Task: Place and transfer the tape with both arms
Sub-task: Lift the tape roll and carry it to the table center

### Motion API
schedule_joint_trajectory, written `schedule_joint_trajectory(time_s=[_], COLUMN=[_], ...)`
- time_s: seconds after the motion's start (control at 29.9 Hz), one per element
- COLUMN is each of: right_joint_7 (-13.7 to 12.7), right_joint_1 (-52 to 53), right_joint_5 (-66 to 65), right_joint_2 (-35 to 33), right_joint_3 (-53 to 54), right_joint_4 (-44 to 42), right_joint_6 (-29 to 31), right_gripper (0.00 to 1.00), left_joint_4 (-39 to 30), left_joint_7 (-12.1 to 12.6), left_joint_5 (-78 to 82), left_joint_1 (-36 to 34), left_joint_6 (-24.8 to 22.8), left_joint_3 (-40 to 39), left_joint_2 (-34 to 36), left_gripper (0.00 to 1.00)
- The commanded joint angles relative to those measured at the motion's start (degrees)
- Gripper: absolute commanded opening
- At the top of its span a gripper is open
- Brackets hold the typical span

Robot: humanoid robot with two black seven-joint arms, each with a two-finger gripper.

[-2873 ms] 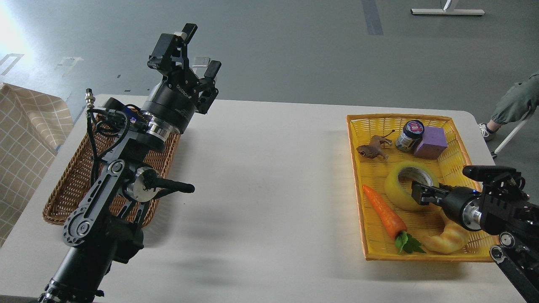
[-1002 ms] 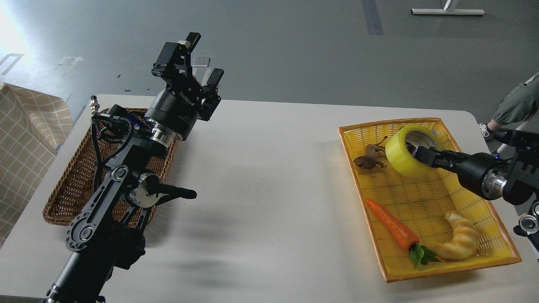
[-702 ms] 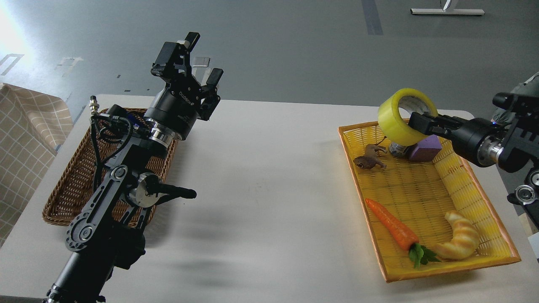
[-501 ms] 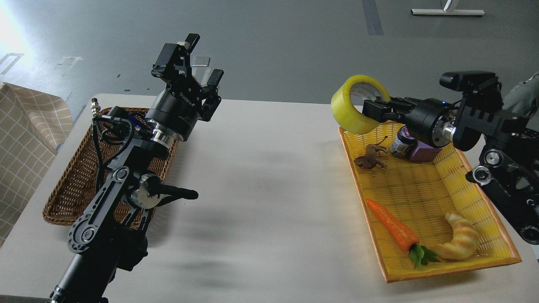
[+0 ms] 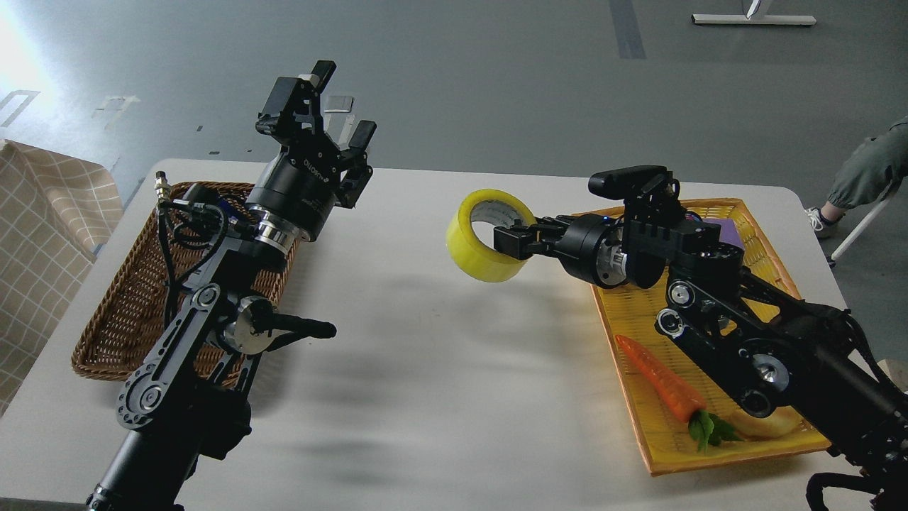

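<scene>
The tape is a yellow ring with a grey-white core. My right gripper is shut on the roll's right wall, one finger through the hole, and holds it in the air over the middle of the white table. My left gripper is open and empty, raised above the far end of the brown wicker basket, well to the left of the tape.
A yellow tray at the right holds an orange carrot, a croissant partly behind my right arm, and a purple block. A seated person's leg shows at the far right.
My right gripper has lifted the tape out of the yellow tray and carried it left to above the table's middle. The tray has shifted. My left arm has barely moved.
</scene>
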Motion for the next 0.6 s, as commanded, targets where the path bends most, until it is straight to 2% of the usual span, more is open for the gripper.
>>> schedule_joint_trajectory(time_s=[0.0,0.17,0.57], right_joint_7=[-0.11,-0.11,-0.29], right_joint_1=[0.88,1.94,2.38], right_joint_5=[-0.54,-1.51,-3.09], right_joint_2=[2.57,4.95,6.09], right_joint_3=[-1.22,-2.98,-4.74], right_joint_4=[-2.2,-5.81,-7.22], right_joint_6=[0.0,0.0,0.0], right_gripper=[0.05,0.04,0.04], left_joint_4=[0.0,-0.09,-0.09], left_joint_7=[-0.02,-0.02,-0.19], left_joint_5=[-0.04,-0.13,-0.13], left_joint_1=[0.0,0.0,0.26], left_joint_6=[0.1,0.01,0.1], left_joint_3=[-0.01,-0.01,-0.1], left_joint_2=[0.01,0.09,0.01], left_gripper=[0.98,0.98,0.98])
